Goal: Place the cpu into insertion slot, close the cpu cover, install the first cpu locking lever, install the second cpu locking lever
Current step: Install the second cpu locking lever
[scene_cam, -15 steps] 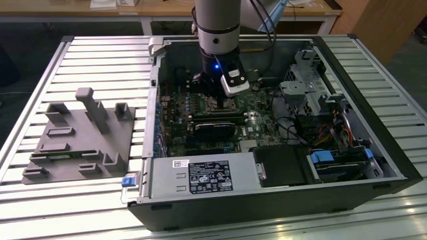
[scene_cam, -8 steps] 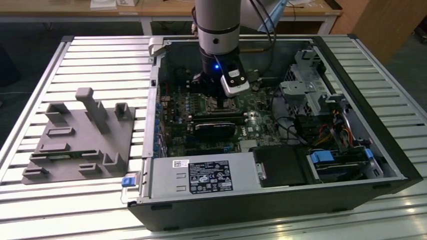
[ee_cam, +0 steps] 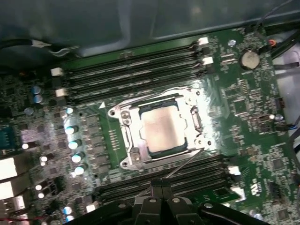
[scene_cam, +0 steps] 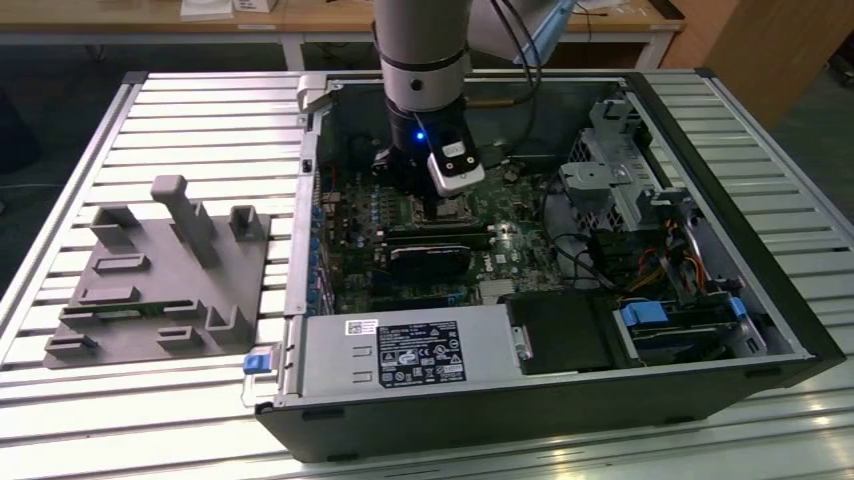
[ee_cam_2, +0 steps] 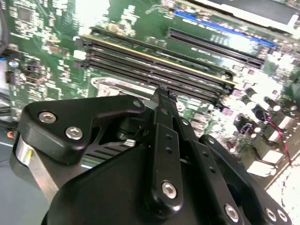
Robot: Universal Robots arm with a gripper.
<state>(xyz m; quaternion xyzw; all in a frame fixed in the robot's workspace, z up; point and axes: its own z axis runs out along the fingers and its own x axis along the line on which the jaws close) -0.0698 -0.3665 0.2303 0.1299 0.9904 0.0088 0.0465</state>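
In the first wrist view the cpu [ee_cam: 161, 129] lies flat in the insertion slot [ee_cam: 125, 163], its dull silver top showing through the window of the cpu cover [ee_cam: 125, 117], which lies down around it. A thin wire locking lever [ee_cam: 185, 164] slants from the socket's corner to the tips of my gripper [ee_cam: 161, 186], whose fingers are pressed together beside the socket. The second wrist view shows the same shut gripper [ee_cam_2: 161, 93] just off the socket's metal rim [ee_cam_2: 110, 86]. In the exterior view my gripper [scene_cam: 430, 205] hangs low over the motherboard inside the open case.
Rows of memory slots [ee_cam: 131, 70] flank the socket on both sides. A labelled grey power-supply box [scene_cam: 400, 352] sits at the case's near edge. The drive cage [scene_cam: 627, 175] and cables are on the exterior view's right. A grey fixture [scene_cam: 160, 270] lies on the exterior view's left.
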